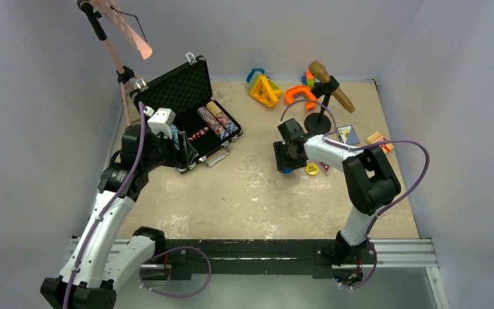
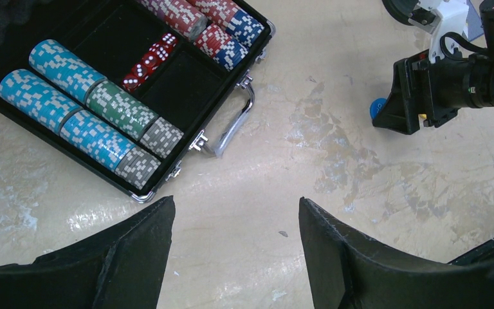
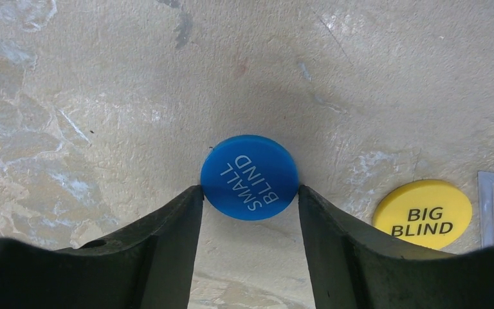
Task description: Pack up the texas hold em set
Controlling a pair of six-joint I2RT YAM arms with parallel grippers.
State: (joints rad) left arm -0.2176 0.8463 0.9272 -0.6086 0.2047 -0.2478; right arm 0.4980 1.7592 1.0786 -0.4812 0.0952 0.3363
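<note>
The left arm point(image 1: 106, 215) leans up and forward from its base at the near left, with its wrist tipped downward. The left gripper point(image 2: 235, 212) hangs with its 2 fingers point(image 2: 135, 251) spread wide and nothing between them. The right arm point(image 1: 368, 183) rises from its base, folds sharply at the elbow and reaches leftward, low. The right gripper point(image 3: 251, 193) points straight down, its 2 fingertips pressed against opposite edges of the blue disc point(image 3: 249, 168).

Soft, even overhead light; mild glare on the table point(image 2: 251, 212); views sharp.
</note>
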